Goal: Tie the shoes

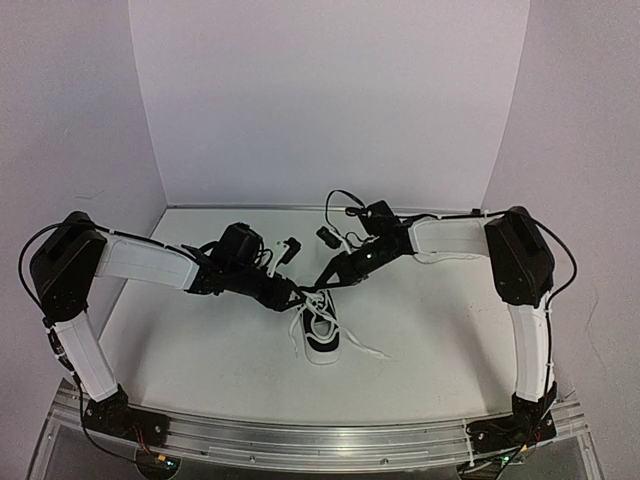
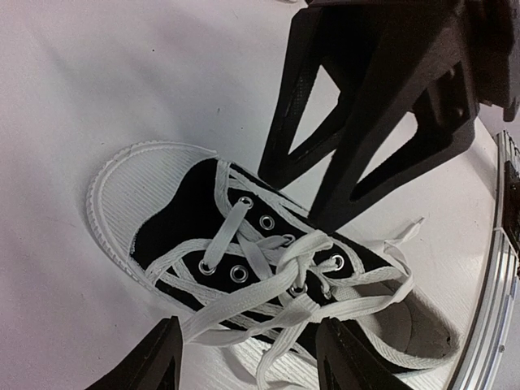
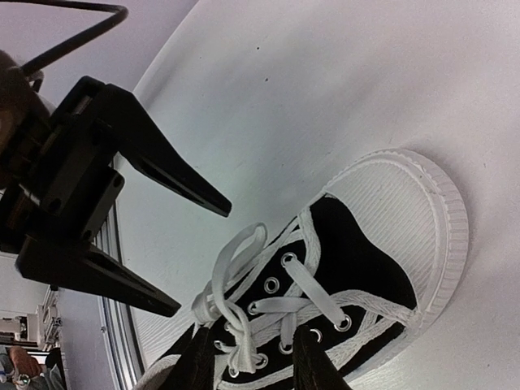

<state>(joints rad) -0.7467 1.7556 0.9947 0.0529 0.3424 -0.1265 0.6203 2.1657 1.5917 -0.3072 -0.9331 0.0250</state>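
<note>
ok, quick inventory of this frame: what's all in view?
shoes: two, one black with white sole, mid-table, the other mostly hidden behind the right arm
laces: white, crossed over the tongue, no bow, ends trailing on the table
table: one, white
backdrop: white panels, behind and at both sides
rail: one, silver, near edge
left arm: white and black, reaching in from the left
right arm: white and black, reaching in from the right
left gripper: black, open, beside the laces
right gripper: black, jaws apart over the laces
</note>
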